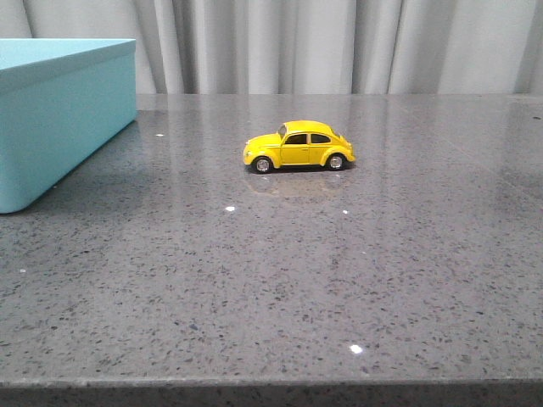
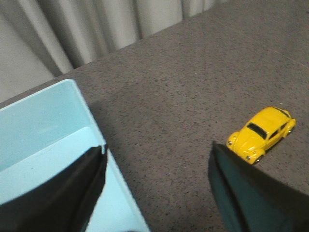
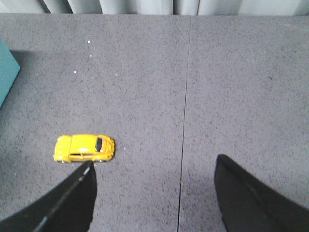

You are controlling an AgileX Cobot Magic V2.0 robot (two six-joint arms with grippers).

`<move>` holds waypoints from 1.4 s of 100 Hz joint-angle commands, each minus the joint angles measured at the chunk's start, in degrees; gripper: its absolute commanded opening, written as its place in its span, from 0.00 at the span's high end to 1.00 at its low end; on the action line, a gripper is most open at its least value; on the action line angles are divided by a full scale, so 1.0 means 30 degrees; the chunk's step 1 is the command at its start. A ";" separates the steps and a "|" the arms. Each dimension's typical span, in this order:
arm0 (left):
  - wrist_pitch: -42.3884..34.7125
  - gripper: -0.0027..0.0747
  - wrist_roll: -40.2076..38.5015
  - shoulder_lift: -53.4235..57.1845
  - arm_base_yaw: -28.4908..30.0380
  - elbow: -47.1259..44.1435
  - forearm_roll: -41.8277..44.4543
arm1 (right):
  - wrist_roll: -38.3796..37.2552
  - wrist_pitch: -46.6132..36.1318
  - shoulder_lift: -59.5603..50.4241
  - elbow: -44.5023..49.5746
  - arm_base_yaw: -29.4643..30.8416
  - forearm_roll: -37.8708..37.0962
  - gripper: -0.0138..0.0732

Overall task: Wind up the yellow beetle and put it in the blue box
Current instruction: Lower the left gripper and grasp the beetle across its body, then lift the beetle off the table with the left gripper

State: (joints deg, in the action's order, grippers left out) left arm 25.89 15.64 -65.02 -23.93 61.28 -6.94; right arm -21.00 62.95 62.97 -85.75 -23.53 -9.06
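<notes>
The yellow beetle (image 1: 299,147) stands on its wheels near the middle of the grey table, nose to the left. The blue box (image 1: 59,110) sits at the far left, open on top. No arm shows in the front view. In the left wrist view my left gripper (image 2: 157,154) is open and empty, high over the box's edge (image 2: 91,125), with the yellow beetle (image 2: 262,133) off beside one finger. In the right wrist view my right gripper (image 3: 153,166) is open and empty above the table, the yellow beetle (image 3: 84,148) just beyond one fingertip (image 3: 88,166).
A grey speckled table (image 1: 339,271) with a thin seam (image 3: 185,121) runs under everything. Grey curtains (image 1: 339,42) hang behind the far edge. A corner of the blue box (image 3: 7,77) shows in the right wrist view.
</notes>
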 commanded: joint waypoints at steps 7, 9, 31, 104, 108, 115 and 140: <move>0.0102 0.23 0.1462 -0.2013 -0.1098 0.2995 -0.0196 | 0.0080 -0.2160 -0.1798 0.1758 0.0009 -0.0472 0.25; 0.0278 0.23 0.1757 -0.2236 -0.1211 0.3380 -0.0196 | -0.0027 -0.2204 -0.1903 0.1980 0.0009 -0.0472 0.25; 0.3649 0.23 0.5230 -0.6188 -0.2201 0.8051 -0.0275 | -0.0265 -0.2319 -0.2639 0.2423 0.0009 -0.0472 0.25; 0.8421 0.23 1.1031 -1.4693 -0.4200 1.4801 -0.2723 | -0.0265 -0.2319 -0.2839 0.2423 0.0009 -0.0122 0.25; 0.8281 0.23 1.1031 -1.4906 -0.4200 1.4801 -0.2723 | -0.0265 -0.2319 -0.2839 0.2423 0.0009 -0.0122 0.25; 0.8133 0.23 1.1031 -1.5229 -0.4200 1.4801 -0.2723 | -0.0265 -0.2319 -0.2839 0.2423 0.0009 -0.0122 0.25; 0.7872 0.23 1.0678 -1.6037 -0.4200 1.4801 -0.2676 | -0.0265 -0.2260 -0.2839 0.2423 0.0009 -0.0122 0.25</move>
State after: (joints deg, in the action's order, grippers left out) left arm 52.46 48.89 -115.90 -36.28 103.74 -13.68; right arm -21.89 60.02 55.44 -77.15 -23.53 -8.71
